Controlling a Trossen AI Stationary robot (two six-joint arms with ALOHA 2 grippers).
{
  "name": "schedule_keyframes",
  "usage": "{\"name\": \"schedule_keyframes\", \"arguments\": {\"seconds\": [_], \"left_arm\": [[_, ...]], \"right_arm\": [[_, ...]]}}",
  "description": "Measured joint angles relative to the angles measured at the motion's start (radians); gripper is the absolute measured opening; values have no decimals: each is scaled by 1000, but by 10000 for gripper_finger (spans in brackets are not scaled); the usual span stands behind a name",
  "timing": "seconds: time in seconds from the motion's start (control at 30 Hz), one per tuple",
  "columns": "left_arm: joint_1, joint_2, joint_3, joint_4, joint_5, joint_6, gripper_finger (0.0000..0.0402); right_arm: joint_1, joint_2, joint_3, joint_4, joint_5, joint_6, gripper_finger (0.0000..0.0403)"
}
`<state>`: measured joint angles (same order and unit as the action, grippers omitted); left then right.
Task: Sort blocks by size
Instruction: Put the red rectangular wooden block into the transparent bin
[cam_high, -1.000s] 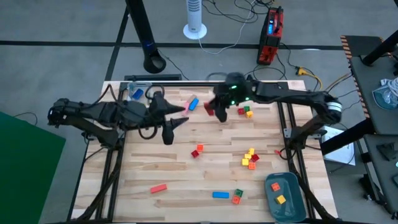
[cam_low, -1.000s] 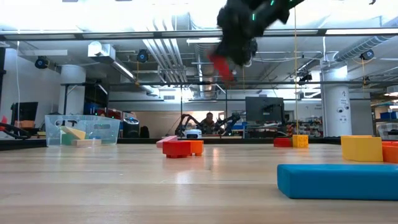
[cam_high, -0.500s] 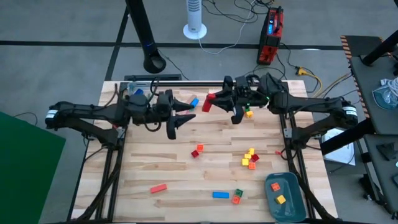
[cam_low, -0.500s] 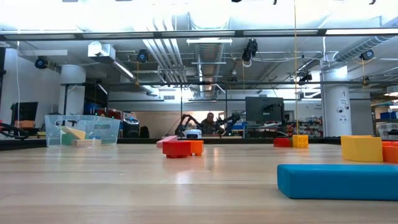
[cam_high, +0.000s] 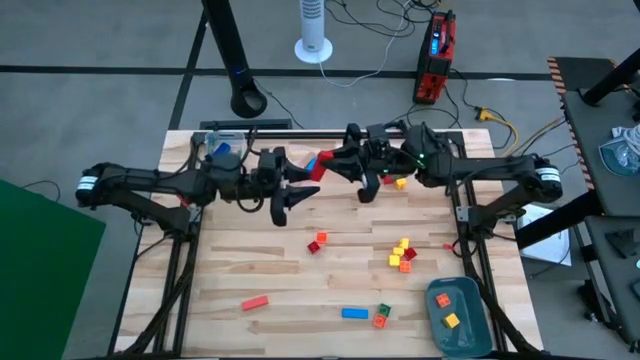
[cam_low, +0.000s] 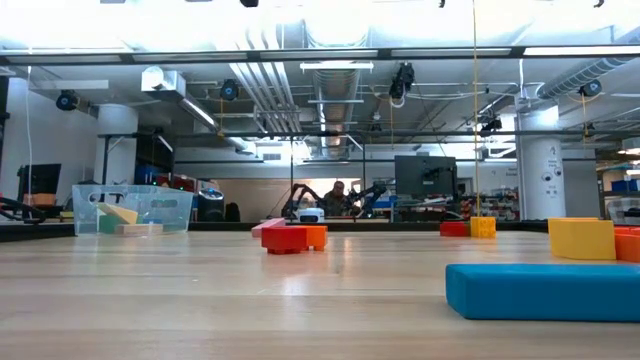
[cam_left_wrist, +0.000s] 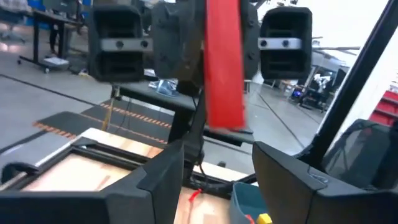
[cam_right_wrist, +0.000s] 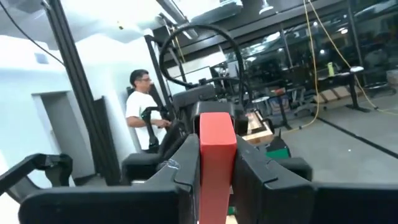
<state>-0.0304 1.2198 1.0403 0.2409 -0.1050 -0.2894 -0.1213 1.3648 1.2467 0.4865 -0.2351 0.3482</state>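
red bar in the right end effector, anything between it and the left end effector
Nothing. In the high view the red bar, held by the right end effector, faces the open left end effector across bare air; the left wrist view shows it just ahead.

Right gripper (cam_high: 335, 163) swung level — red bar (cam_high: 316, 168) lifted and turned leftward, left gripper (cam_high: 297, 184) advanced to meet it

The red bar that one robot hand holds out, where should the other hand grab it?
Probably the free end. The right gripper pinches the long red bar at one end, and the rest pokes out toward the left gripper, whose fingers are open. Closing on the bar's flat long sides, coming straight on, looks safest.
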Motion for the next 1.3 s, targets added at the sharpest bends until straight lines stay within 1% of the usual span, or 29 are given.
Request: {"name": "schedule_keyframes", "arguments": {"seconds": [0.23,0.37,0.43,0.5,0.57,0.63,0.7,0.73,0.77,0.87,0.93,0.97,1.03,1.13,1.2,1.3], "left_arm": [[0,20,71,-10,1,55,193],[3,20,97,-48,1,76,194],[3,19,109,-84,0,77,188],[3,18,114,-113,-2,78,171],[3,18,117,-137,-20,78,144],[3,18,117,-141,-26,90,101],[2,18,117,-145,-49,90,49],[4,17,117,-148,-52,86,38],[9,16,118,-156,-57,85,41],[22,13,131,-218,-94,94,41],[32,7,156,-304,-148,89,41],[40,5,174,-373,-189,77,41],[73,3,218,-549,-278,30,41],[148,5,279,-858,-385,-81,41],[227,4,305,-1055,-409,-161,41],[389,4,302,-1274,-380,-234,41]], "right_arm": [[2,49,38,-2,-8,-2,50],[3,51,38,-8,-27,0,50],[4,51,38,-10,-28,0,50],[4,51,38,-11,-29,0,50],[4,51,38,-11,-29,0,50],[4,51,38,-13,-27,0,50],[3,51,38,-22,-25,-13,50],[3,51,38,-29,-23,-24,51],[2,48,38,-37,-19,-22,58],[-3,32,38,-98,10,2,99],[-9,9,38,-172,63,-6,128],[-11,-4,43,-228,98,-16,140],[-10,-33,64,-357,195,-46,159],[-9,-66,103,-574,361,-64,173],[-10,-71,124,-699,414,-57,176],[-10,-70,138,-806,420,-53,176]]}}
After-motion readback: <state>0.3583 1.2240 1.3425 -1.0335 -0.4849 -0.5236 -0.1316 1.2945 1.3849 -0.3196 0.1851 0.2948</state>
